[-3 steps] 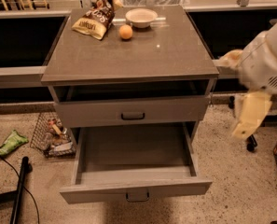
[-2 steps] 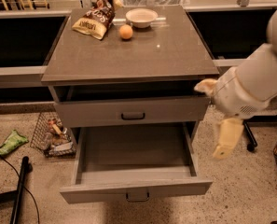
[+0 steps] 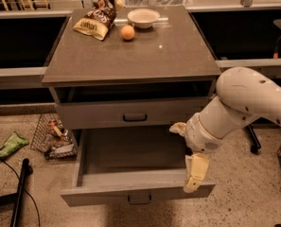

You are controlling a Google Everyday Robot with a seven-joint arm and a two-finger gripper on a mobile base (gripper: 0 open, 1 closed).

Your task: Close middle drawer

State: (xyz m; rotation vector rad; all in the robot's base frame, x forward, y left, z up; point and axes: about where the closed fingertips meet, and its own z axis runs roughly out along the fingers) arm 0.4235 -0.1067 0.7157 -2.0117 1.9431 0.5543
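Tool [image 3: 183, 156], spread apart and empty, has swung down from the bench's [image 3: 173, 56] right side to the right front corner of the middle drawer [image 3: 130, 155], which stays pulled fully out, so the push looks imminent.

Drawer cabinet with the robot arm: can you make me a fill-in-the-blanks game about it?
1. The middle drawer is pulled far ___ of the cabinet.
2. On the cabinet top, an orange lies beside a white ___.
3. The gripper hangs at the middle drawer's front edge, pointing ___.
Missing words: out; bowl; down.
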